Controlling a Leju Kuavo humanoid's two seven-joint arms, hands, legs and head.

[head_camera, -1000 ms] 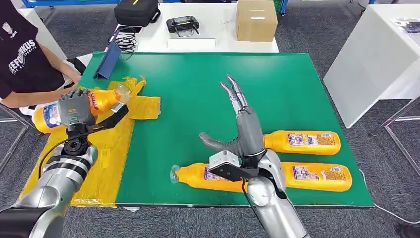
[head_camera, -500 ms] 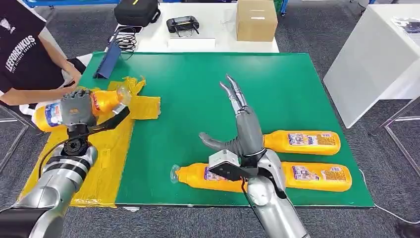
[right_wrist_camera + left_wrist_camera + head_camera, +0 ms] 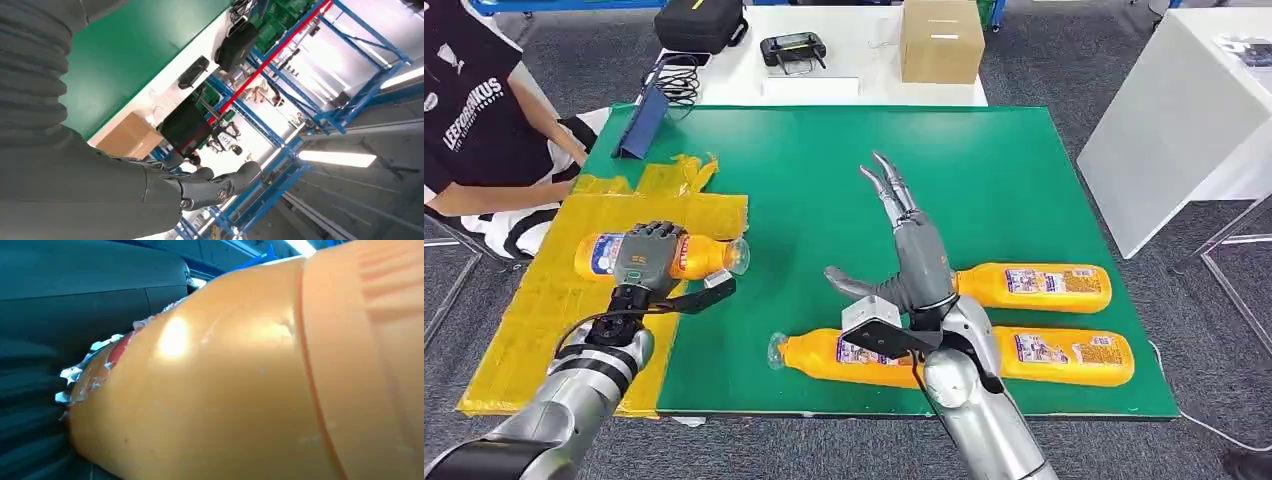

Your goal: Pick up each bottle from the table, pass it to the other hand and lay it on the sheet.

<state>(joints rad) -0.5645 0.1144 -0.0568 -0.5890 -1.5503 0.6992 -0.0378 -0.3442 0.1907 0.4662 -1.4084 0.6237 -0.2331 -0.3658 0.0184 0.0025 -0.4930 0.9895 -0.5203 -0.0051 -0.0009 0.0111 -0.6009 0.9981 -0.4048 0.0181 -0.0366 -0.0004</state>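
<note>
Orange plastic fills the left hand [image 3: 650, 256]: its fingers wrap the middle of a bottle [image 3: 692, 256] held on its side, clear cap toward 3 o'clock, base toward 9 o'clock. The bottle sits over the yellow sheet [image 3: 534, 310], near that sheet's 3 o'clock edge, with the cap reaching out above the green mat [image 3: 1004, 170]. Whether it rests on the sheet or hangs just above it cannot be told. In the left wrist view the bottle's orange body [image 3: 240, 380] presses close to the lens, a torn strip of label at its shoulder.

The right hand [image 3: 911, 250] is empty, fingers straight and spread, pointing toward 12 o'clock over the middle of the mat, thumb out toward 9 o'clock. The right wrist view shows those dark fingers [image 3: 220, 187] held apart against blue shelving.

Three more bottles lie on their sides on the mat. One [image 3: 1036, 287] lies at 3 o'clock of the right hand. Two lie along the mat's 6 o'clock edge: one [image 3: 824, 355] with its cap toward 9 o'clock, partly behind the right wrist, and one [image 3: 1074, 356] further toward 3 o'clock.

At 9 o'clock a person [image 3: 474, 130] in a dark shirt sits beside the table. Beyond the mat at 12 o'clock stand a cardboard box [image 3: 941, 40], a black bag [image 3: 699, 22] and a handheld controller [image 3: 792, 47].
</note>
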